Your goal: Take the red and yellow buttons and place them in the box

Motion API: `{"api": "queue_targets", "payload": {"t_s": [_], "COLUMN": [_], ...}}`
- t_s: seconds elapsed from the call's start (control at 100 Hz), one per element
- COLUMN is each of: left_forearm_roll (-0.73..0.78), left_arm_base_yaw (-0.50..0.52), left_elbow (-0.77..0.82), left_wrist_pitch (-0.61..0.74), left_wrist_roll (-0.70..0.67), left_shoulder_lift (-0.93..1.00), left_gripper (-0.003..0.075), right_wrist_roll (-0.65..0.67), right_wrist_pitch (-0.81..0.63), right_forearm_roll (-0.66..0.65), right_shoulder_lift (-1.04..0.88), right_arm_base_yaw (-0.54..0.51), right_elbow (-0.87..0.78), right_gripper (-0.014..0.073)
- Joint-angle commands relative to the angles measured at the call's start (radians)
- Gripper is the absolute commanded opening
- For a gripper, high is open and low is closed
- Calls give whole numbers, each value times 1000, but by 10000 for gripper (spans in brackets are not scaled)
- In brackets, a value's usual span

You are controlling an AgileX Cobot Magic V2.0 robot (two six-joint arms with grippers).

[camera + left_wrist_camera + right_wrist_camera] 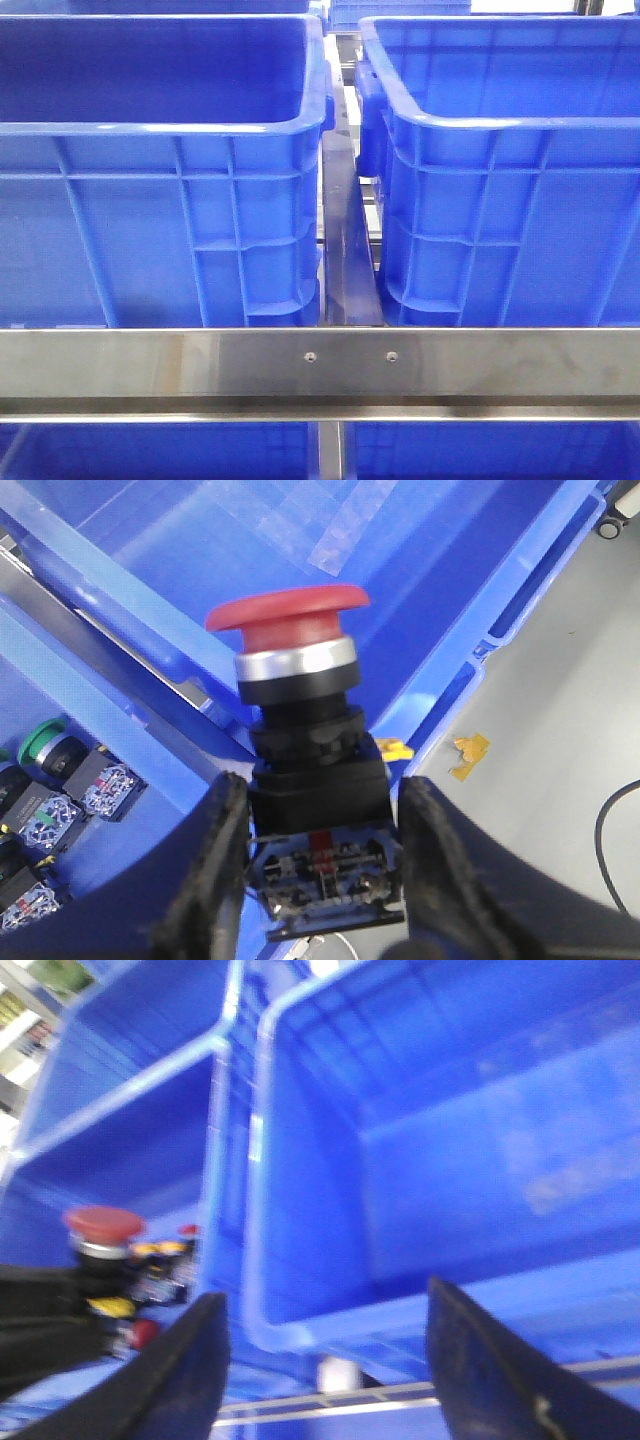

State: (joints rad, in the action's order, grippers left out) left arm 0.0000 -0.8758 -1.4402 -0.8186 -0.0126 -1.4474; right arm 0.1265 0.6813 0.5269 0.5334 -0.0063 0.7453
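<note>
Steel crossbar (320, 365), nearest the front camera, spans the whole frame; behind it stand two deep blue crates, the left crate (160, 230) and the right crate (510, 220), with a narrow gap between them, and no arm or button shows there at all. Left tool (322, 850): closed on the black switch body of the red button (290, 620), mushroom cap upward, held above a blue crate's interior, by the wrist view alone. Stock of further switches (60, 790), one with a green cap, lies in a neighbouring compartment seen clearly only from that wrist. Right tool (325, 1360): fingers spread wide, nothing between them, hanging over the near rim of an apparently bare blue crate; its camera also catches the gripped red cap and a cluster of other switches beyond it, blurred. Yellow button: not identifiable in any view. Progress, as a judgement: red item picked and not yet released, so the placing remains; the yellow item remains to be picked and placed. Which crate is the destination cannot be settled from these views.
</note>
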Motion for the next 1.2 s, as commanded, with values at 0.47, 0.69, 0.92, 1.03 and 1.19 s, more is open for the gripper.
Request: {"api": "queue_targets", "payload": {"t_s": [0.47,0.69,0.92,1.03,1.19], "left_forearm_roll": [0,0,0,0,0], "left_arm_base_yaw": [-8,-8,-8,-8,-8], "left_elbow": [-34,-34,-34,-34,-34], "left_wrist_pitch": [65,65,65,65,65], "left_wrist_roll": [-1,-1,-1,-1,-1], "left_shoulder_lift": [33,33,33,33,33], "left_gripper": [-19,-19,-19,-19,-19], "right_wrist_roll": [-855,-947,-960,-960,-963], "right_wrist_pitch": [106,164,164,165,171], "right_forearm_roll": [1058,1146,1147,1147,1148], "right_shoulder_lift": [420,577,689,716,732], "right_arm_base_yaw": [-1,59,162,197,212], "right_elbow": [38,61,141,164,173], "right_gripper": [497,497,497,497,465]}}
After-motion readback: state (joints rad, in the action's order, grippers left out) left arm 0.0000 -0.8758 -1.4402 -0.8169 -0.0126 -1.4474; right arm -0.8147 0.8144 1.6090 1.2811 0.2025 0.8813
